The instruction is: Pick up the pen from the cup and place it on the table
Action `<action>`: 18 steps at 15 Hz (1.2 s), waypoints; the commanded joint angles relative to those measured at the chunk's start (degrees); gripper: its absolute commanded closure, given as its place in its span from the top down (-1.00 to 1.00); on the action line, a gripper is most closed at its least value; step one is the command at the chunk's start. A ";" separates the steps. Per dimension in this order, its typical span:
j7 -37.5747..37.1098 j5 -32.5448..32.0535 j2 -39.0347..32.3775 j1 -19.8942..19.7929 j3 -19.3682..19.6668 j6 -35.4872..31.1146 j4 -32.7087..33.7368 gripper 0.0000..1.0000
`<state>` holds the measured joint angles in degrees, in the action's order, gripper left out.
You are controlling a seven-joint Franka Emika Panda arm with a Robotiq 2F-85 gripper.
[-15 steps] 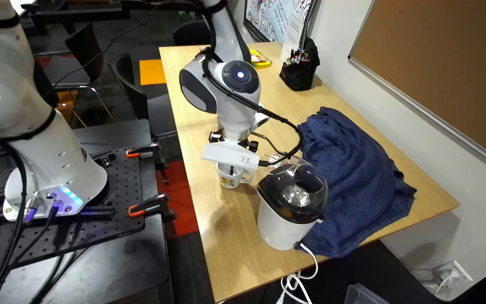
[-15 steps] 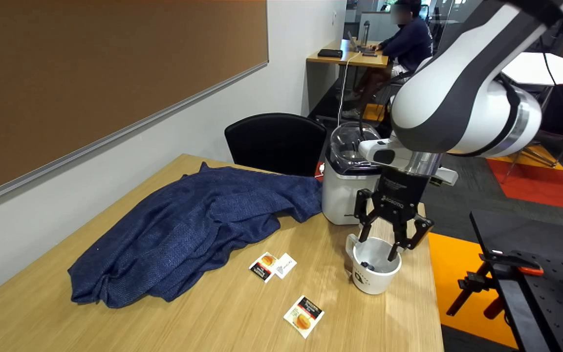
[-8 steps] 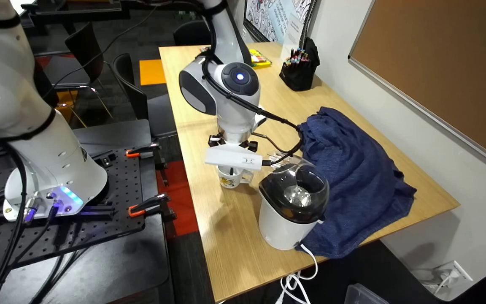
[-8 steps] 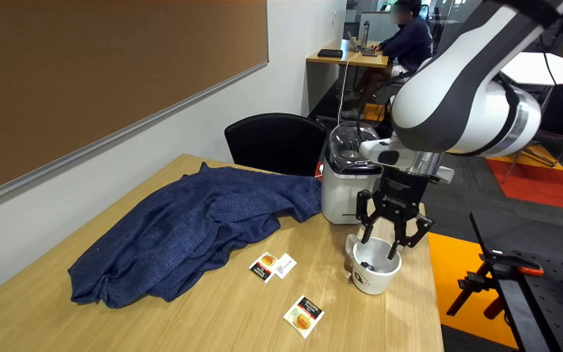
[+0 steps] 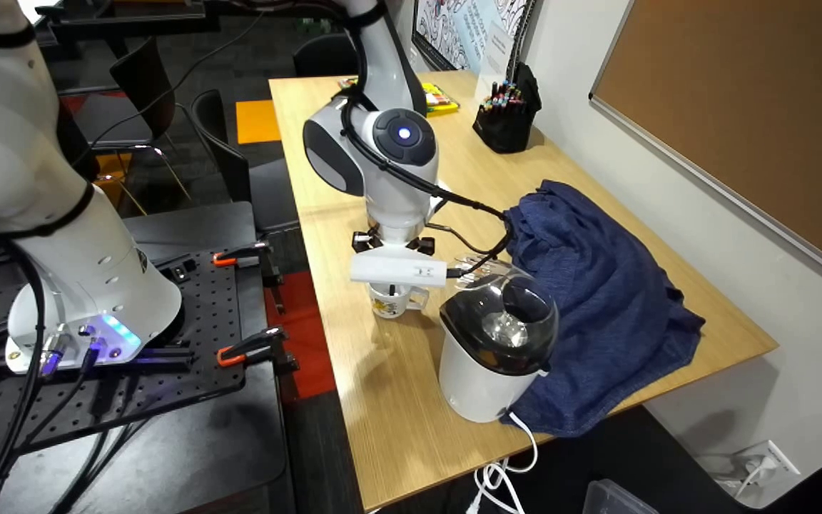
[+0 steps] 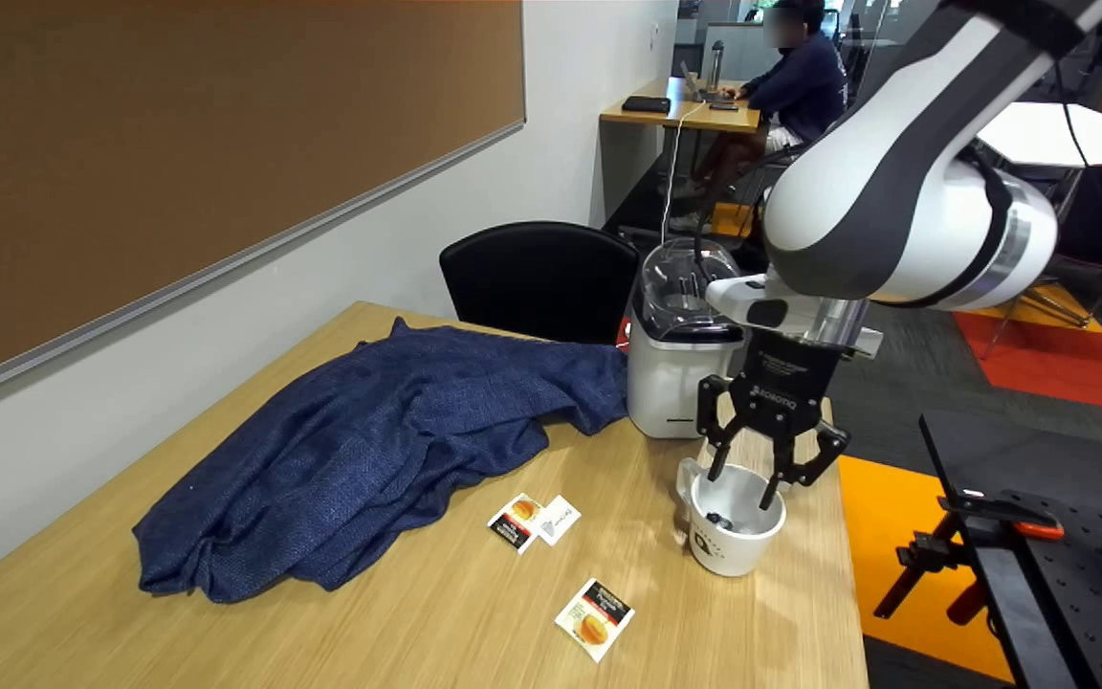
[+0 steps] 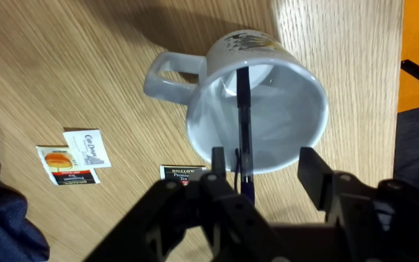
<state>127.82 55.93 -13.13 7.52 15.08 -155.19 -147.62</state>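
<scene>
Alignment before the grasp

The long, rectangular, pale wood-topped table [image 6: 350,641] supports the arrangement and awaits the final placement. Above it hangs my black, jointed, two-fingered gripper [image 6: 741,484]; its jaws stand well apart and hold nothing. Below the fingertips, the small, round, white glazed cup [image 7: 289,120] stands upright on the table. Within it leans the thin, dark, stick-like pen [image 7: 245,127], part of its barrel clear; the clip end lies at the rim and, in the wrist view, shows between my fingers, nearer the one on the handle side. Whether the fingertips lie above the cup's mouth or just within it, I cannot tell.

I judge the step in hand to be lining up the grasp. The next move should call for a slight shift to centre the pen, a short descent, then closing on its upper end clear of the rim; lifting and laying down remain.
</scene>
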 commanded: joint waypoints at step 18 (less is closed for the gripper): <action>2.33 2.75 -6.35 -1.17 -2.00 2.30 4.09 -0.17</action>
<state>128.14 56.58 -14.72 7.52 14.04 -155.20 -146.17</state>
